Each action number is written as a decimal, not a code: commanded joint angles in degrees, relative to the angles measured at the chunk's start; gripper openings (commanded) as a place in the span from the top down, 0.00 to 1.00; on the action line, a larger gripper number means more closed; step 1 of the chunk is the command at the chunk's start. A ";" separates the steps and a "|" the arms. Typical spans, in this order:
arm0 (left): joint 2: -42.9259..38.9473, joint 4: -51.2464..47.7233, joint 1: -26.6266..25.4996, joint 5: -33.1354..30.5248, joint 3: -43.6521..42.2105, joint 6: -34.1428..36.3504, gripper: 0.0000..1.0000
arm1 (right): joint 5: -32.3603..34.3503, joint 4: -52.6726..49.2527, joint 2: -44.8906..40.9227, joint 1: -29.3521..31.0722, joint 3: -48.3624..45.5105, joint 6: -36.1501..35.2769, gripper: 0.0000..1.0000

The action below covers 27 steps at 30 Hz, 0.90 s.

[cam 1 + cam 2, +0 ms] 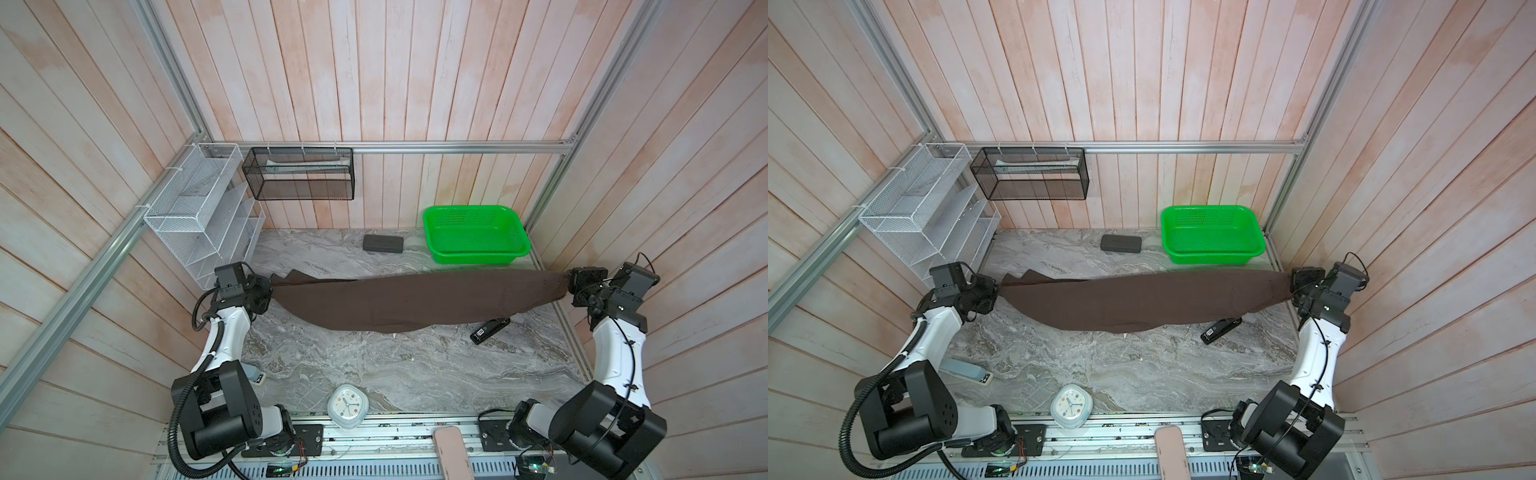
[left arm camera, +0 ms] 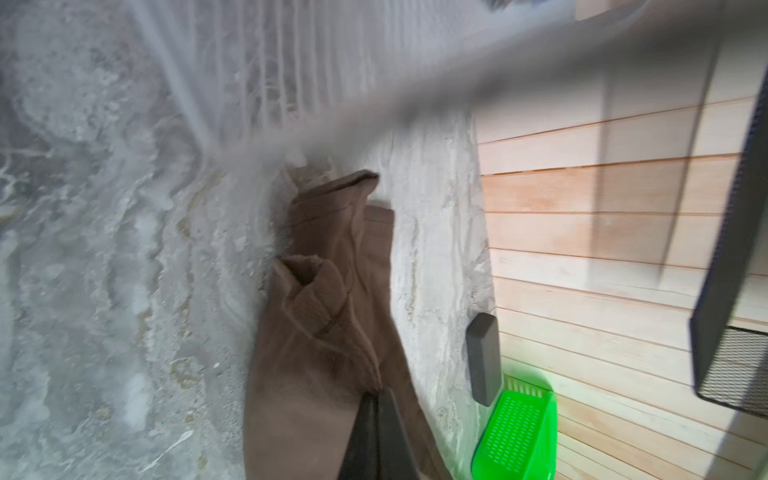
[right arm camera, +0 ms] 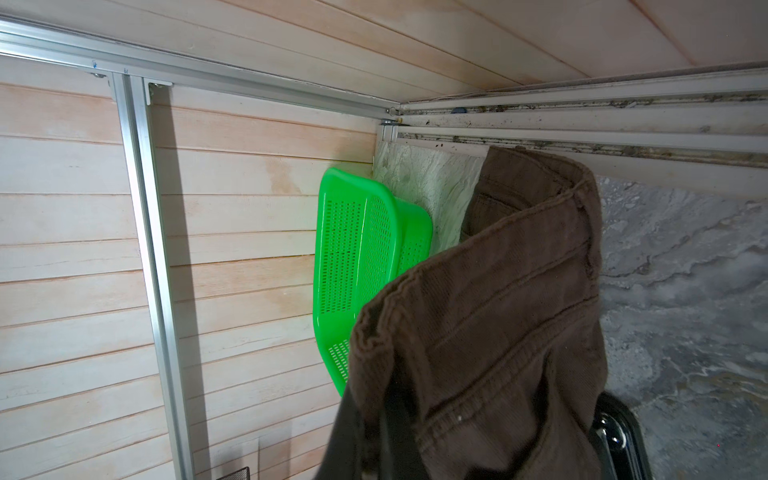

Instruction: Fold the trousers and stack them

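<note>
The dark brown trousers point(image 1: 415, 301) point(image 1: 1142, 303) hang stretched across the table between both arms, sagging in the middle onto the marble. My left gripper point(image 1: 270, 286) point(image 1: 998, 291) is shut on the leg-hem end; in the left wrist view its fingers point(image 2: 380, 432) pinch the trousers point(image 2: 316, 332). My right gripper point(image 1: 568, 284) point(image 1: 1291, 286) is shut on the waistband end at the right edge. In the right wrist view the waistband point(image 3: 498, 316) drapes over the gripper point(image 3: 382, 419), hiding most of the fingers.
A green basket point(image 1: 476, 237) point(image 1: 1212, 239) stands at the back right, a dark grey case point(image 1: 382, 243) beside it. A black stapler point(image 1: 489, 329) lies under the cloth's right end. A white clock point(image 1: 348, 405) sits at the front edge. Wire racks point(image 1: 203, 212) stand at the back left.
</note>
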 commanded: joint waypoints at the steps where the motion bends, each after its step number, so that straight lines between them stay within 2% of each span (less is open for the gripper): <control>1: -1.11 5.20 -2.63 3.03 -3.13 3.07 1.00 | 0.38 1.38 -1.21 -0.30 -0.79 -1.50 1.00; 6: -3.51 4.28 -4.38 1.88 -5.30 3.54 1.00 | 0.38 2.12 -1.32 -0.29 -1.42 -0.94 1.00; 9: -3.17 2.60 -5.50 1.14 0.41 4.22 1.00 | 0.21 2.50 -0.21 -0.30 0.09 -0.33 1.00; 15: 5.96 -5.66 -8.30 -1.70 28.19 8.03 1.00 | -0.54 3.08 4.31 1.62 7.60 1.39 1.00; 19: 13.14 -11.10 -8.06 -4.65 47.49 11.04 1.00 | -1.82 4.45 7.14 2.99 11.90 2.92 1.00; 23: 20.73 -17.75 -5.55 -5.10 67.65 12.66 1.00 | -5.20 7.97 9.07 3.02 15.41 5.01 1.00; 25: 22.47 -19.72 -3.99 -4.36 72.99 12.75 1.00 | -6.63 11.01 8.83 2.92 15.70 6.12 1.00; 27: 21.49 -20.48 -2.87 -3.79 72.96 13.02 1.00 | -7.97 13.56 7.71 2.63 14.42 6.83 1.00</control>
